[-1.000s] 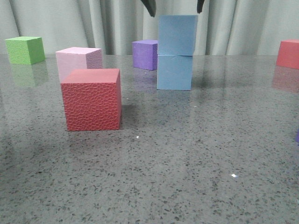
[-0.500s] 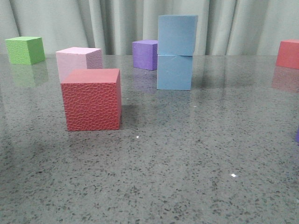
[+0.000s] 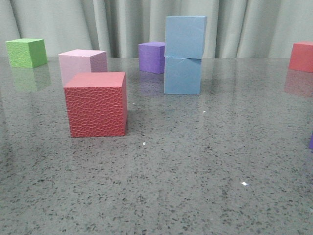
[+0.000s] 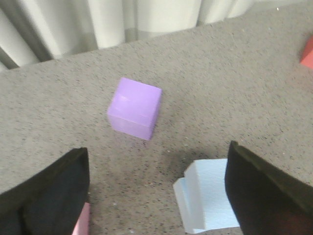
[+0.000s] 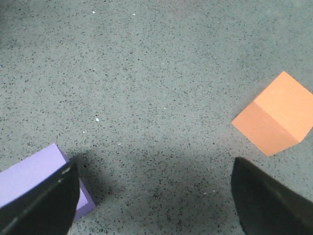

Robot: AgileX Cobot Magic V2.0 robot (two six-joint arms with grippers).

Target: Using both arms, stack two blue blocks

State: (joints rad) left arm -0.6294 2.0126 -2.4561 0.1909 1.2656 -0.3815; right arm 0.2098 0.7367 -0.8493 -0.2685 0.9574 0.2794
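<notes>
Smooth matt foam blue blocks [image 3: 184,54], pebble-textured red cube [image 3: 96,104], glossy speckled stone table [image 3: 195,171], cloth curtain [image 3: 112,24]

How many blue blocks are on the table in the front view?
2. One blue block rests on the table just right of the purple cube; the other blue block sits on top of it, shifted slightly right. No others show, though the stack could hide something behind.
</notes>
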